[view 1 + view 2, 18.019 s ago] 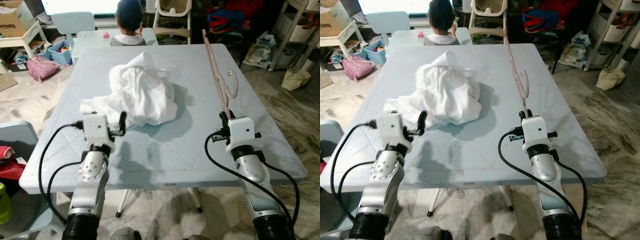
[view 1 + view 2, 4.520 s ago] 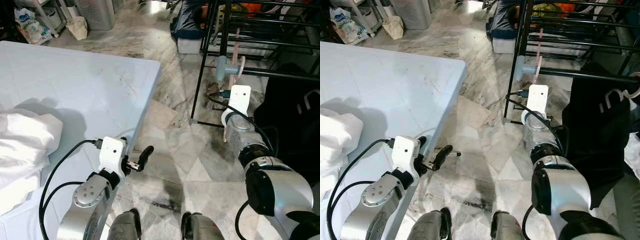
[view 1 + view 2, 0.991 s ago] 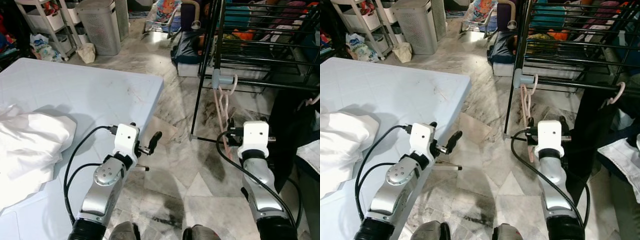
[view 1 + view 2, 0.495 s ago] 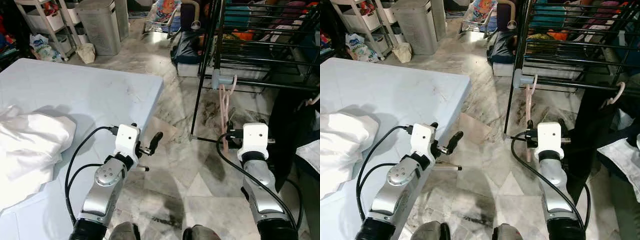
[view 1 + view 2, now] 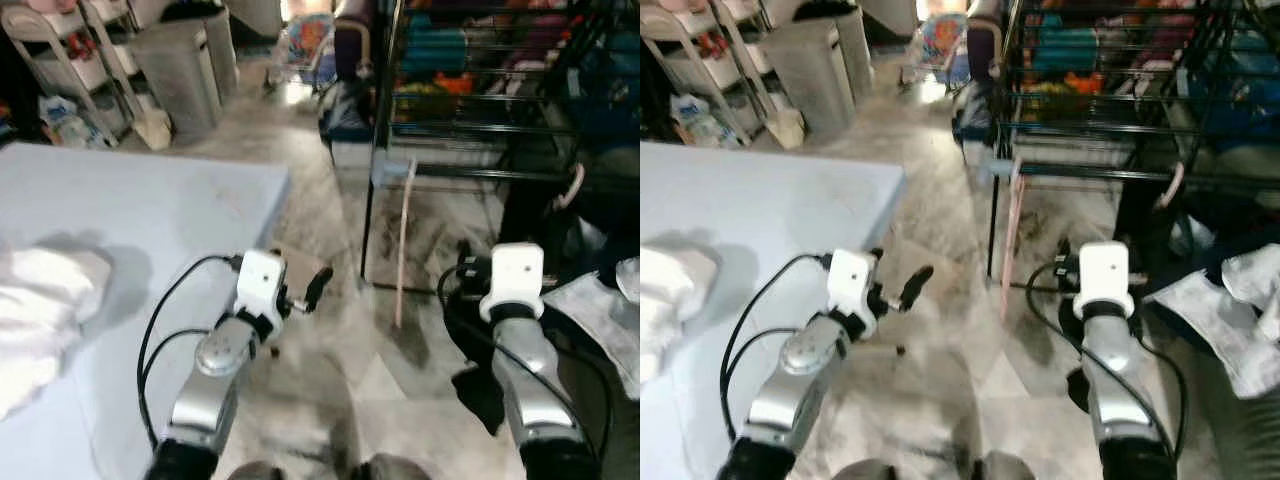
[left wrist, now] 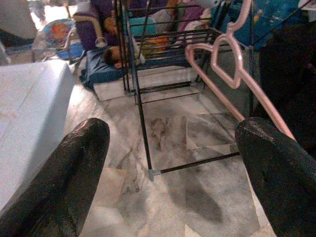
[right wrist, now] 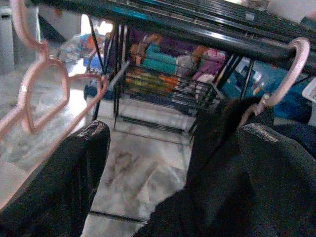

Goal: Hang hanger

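One pink hanger (image 5: 402, 243) hangs from the lower rail of the black drying rack (image 5: 470, 120), free of both grippers, so the hanging step looks done and only backing away appears left. Right gripper (image 7: 173, 163) sits low at about 4 o'clock from the hanger, fingers spread wide with nothing between them. Left gripper (image 6: 173, 163) is likewise parted and empty, held out over the floor past the table edge. Dark garment (image 7: 217, 148) on a second pink hook (image 7: 291, 69) hangs at the rack's 3 o'clock side. Marble floor (image 5: 330, 230) is bare ahead; the pale blue table (image 5: 120, 230) lies at 9 o'clock with white cloth (image 5: 40, 310) on it; a grey bin (image 5: 180, 70) stands at 11 o'clock.
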You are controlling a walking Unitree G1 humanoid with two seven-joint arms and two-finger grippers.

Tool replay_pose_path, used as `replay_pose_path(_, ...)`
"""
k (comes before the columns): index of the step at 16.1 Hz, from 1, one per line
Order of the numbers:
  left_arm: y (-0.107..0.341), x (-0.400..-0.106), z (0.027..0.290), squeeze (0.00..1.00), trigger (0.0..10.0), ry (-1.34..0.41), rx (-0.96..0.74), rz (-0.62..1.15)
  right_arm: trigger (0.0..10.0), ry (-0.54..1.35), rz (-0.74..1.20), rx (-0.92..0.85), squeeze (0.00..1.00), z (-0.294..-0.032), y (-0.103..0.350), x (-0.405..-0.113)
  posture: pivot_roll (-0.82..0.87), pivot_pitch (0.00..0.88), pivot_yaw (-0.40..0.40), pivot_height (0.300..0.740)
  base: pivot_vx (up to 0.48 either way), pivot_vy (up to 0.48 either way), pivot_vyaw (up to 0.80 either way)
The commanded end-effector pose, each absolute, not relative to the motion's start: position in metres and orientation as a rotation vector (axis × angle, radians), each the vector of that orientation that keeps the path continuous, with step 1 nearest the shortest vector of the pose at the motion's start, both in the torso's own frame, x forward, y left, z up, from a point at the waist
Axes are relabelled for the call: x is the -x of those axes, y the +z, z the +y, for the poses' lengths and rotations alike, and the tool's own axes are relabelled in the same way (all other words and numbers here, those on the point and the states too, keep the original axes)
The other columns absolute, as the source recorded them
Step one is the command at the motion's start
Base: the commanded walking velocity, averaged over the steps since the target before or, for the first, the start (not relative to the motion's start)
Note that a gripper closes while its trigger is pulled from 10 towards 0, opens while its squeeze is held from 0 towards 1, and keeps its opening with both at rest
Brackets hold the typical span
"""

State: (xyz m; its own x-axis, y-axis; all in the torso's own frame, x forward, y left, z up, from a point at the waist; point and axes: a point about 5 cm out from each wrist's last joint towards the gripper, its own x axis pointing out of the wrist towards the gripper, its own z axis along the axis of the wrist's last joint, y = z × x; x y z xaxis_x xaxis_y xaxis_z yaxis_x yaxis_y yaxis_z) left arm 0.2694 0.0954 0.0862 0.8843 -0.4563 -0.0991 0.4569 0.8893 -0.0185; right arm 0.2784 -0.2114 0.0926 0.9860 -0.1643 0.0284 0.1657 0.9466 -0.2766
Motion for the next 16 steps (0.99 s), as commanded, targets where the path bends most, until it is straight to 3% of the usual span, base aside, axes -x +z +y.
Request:
replay_pose_path(1, 0.086, -0.272, 0.101, 0.0, 10.0, -0.454, -0.009, 0.1, 10.0, -0.144, -0.022, 0.279, 0.0, -0.206, 0.097, -0.283, -0.07, 0.0, 0.055, 0.74, 0.0, -0.292, 0.0)
replay_pose_path(8, 0.102, -0.283, 0.117, 0.0, 10.0, -0.313, -0.017, 0.045, 10.0, -0.076, -0.02, 0.268, 0.0, -0.196, 0.099, -0.287, -0.05, 0.0, 0.038, 0.74, 0.0, -0.078, 0.0)
replay_pose_path(16, 0.105, -0.278, 0.117, 0.0, 10.0, -0.315, -0.061, 0.027, 10.0, -0.066, -0.007, 0.274, 0.0, -0.187, 0.097, -0.293, -0.04, 0.0, 0.036, 0.74, 0.0, 0.0, 0.0)
